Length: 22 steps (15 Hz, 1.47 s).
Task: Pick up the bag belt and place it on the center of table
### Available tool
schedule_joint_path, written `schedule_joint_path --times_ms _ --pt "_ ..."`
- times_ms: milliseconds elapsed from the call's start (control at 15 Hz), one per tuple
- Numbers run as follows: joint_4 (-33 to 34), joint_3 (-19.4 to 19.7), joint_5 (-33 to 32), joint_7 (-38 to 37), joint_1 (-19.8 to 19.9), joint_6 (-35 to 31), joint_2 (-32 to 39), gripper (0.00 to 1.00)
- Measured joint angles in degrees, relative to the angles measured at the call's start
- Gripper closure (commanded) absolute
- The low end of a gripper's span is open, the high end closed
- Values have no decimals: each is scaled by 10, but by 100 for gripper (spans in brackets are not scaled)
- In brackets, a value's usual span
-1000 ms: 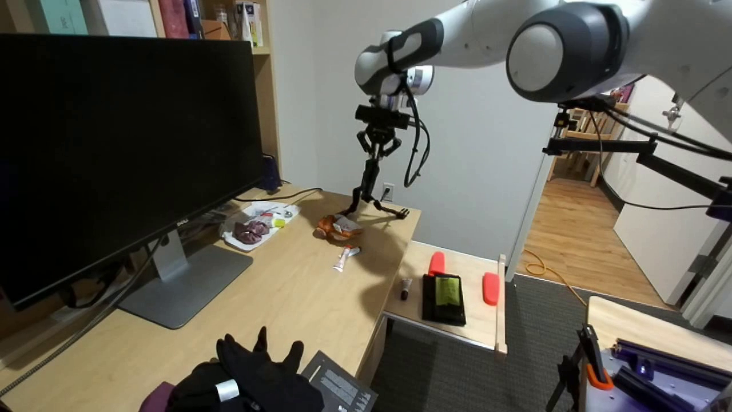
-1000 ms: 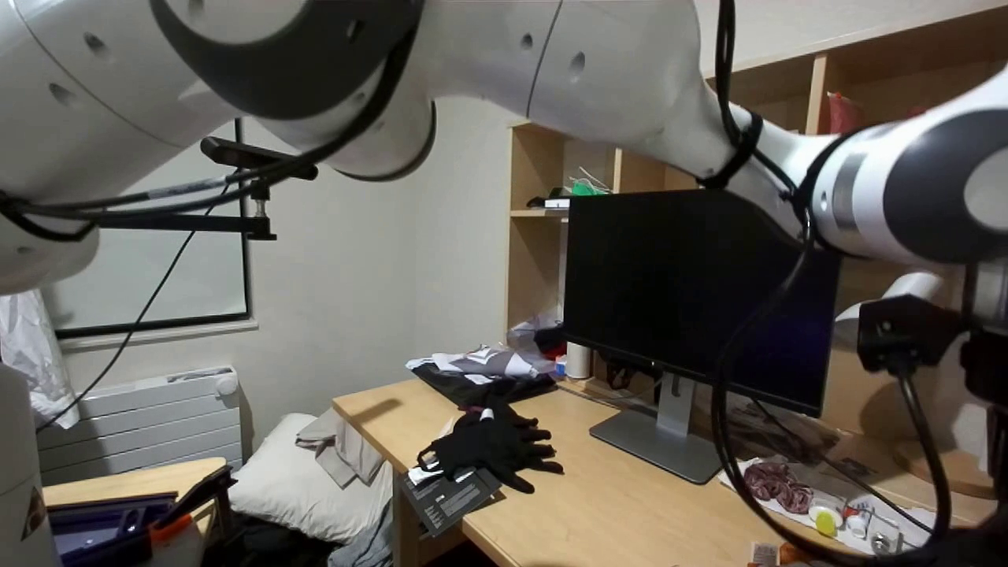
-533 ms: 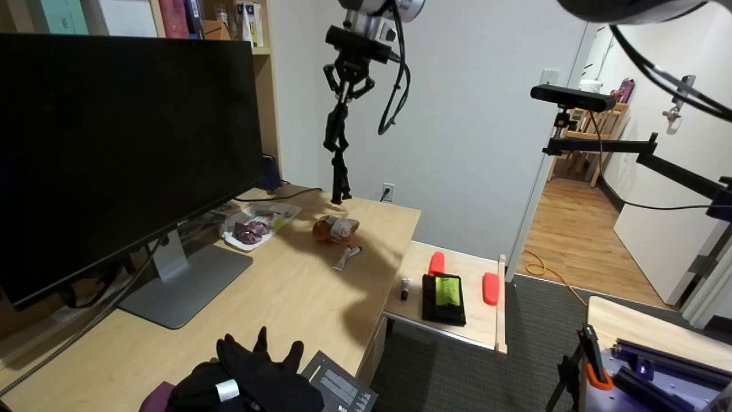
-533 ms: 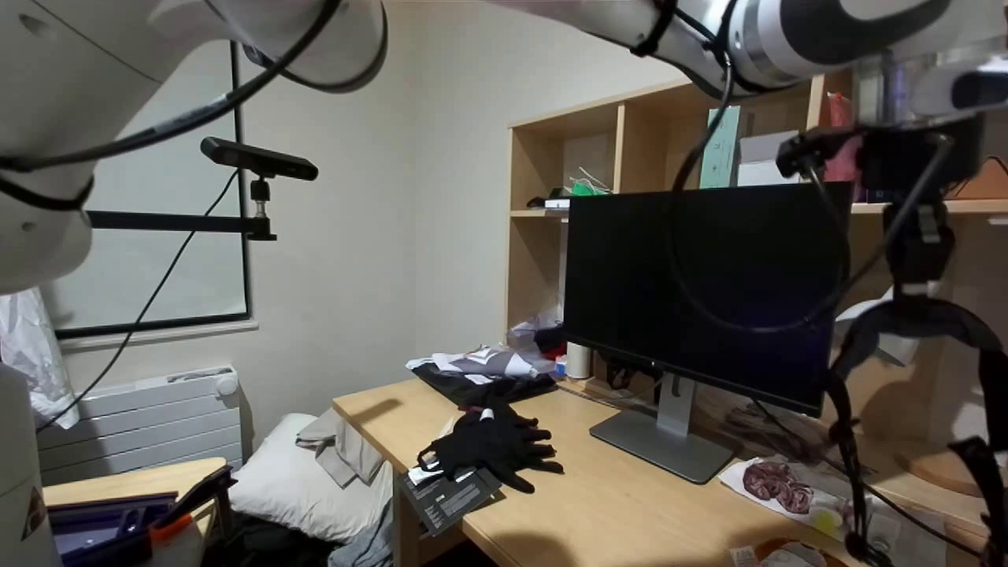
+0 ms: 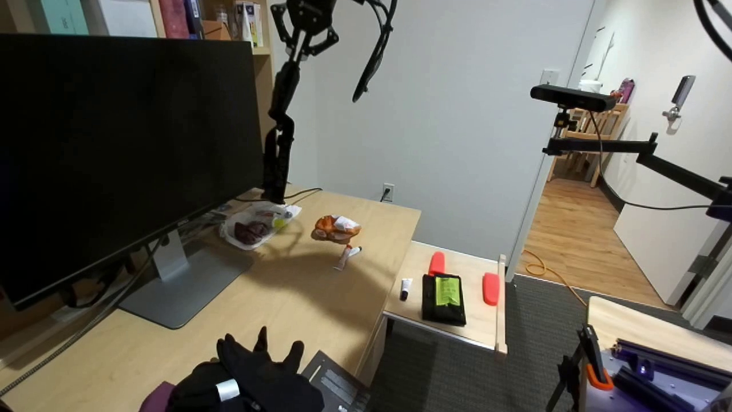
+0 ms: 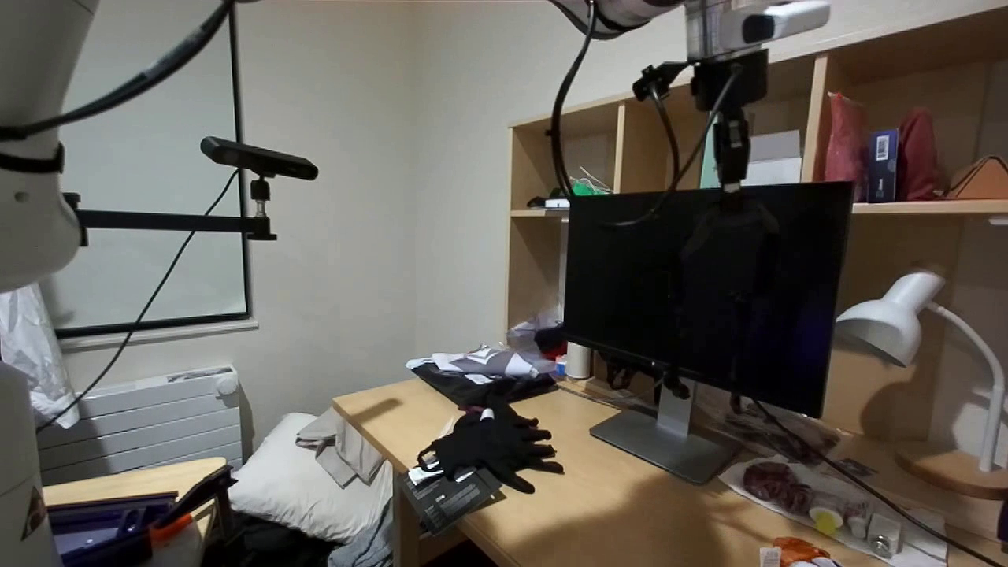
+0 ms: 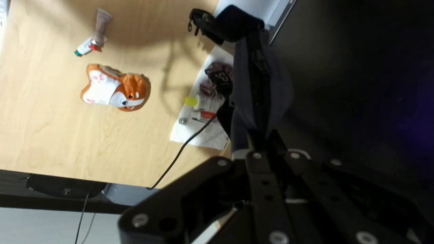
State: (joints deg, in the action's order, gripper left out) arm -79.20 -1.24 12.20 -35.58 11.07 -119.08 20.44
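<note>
Swinging toward the monitor [image 5: 131, 154] come gripper [image 5: 295, 52] and bag belt [image 5: 279, 111] — fingers clamped on its top, the rest dangling above the table [image 5: 286, 297]. Probably light and limp — a mid-length hold should balance the ends.

- In an exterior view: facing downward, monitor [image 5: 131, 160] near, nine o'clock.
- In an exterior view: facing shelves [image 6: 816, 118], monitor farther, three o'clock.
- Wrist view: nearest, downward; gripper [image 7: 264, 139], five o'clock.
- Both exterior views share the table [image 5: 320, 309].
</note>
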Motion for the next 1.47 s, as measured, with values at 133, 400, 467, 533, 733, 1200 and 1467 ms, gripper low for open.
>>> schedule_joint_path --times_ms 133,400,467,533,733,1200,1467 --pt "-53 -8 0 10 -20 0 -32 91" --pt "-139 13 -31 21 -68 15 -42 92" --pt "-149 15 -34 23 -70 15 -39 92" --pt "-153 18 -35 26 -70 15 -36 92" --pt "-153 22 -35 30 -70 15 -38 91" --pt "-156 30 -35 52 -92 12 -25 92" --pt "-164 30 -57 92 -114 3 -7 92"
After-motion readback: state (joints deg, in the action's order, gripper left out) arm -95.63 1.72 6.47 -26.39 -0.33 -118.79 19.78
